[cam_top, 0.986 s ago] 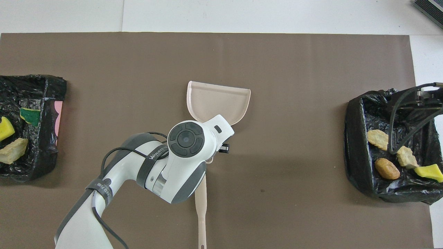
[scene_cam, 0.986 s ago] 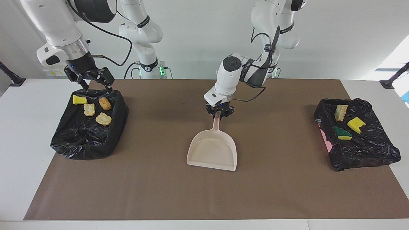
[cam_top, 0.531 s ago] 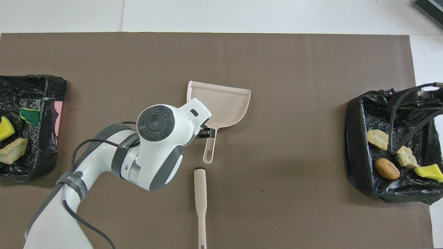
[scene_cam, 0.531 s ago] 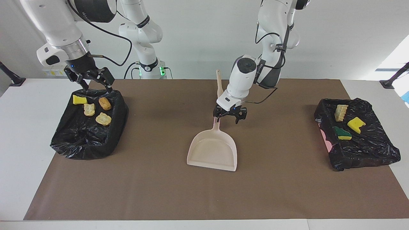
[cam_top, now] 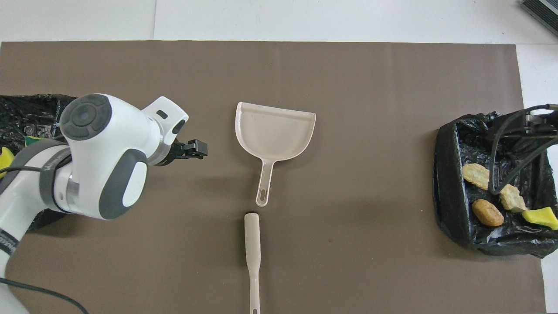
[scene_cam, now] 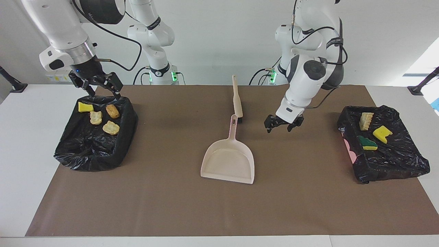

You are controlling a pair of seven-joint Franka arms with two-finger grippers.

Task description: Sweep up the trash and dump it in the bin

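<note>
- Hovering with fingers spread and empty, left gripper (scene_cam: 283, 125) hangs over the mat beside the dustpan (scene_cam: 229, 161) (handle pointing toward the robots);
- right gripper (scene_cam: 97, 85), spread and empty, waits over the trash (scene_cam: 103, 118).

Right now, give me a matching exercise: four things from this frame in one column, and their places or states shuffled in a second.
1. dustpan
2. brush
3. left gripper
4. green-faced sponge

a. in the bin at the left arm's end
b. open, over the bare mat
c. mid-table, empty
d. lying nearer the robots than the dustpan

Pairs: 1-c, 2-d, 3-b, 4-a
</note>
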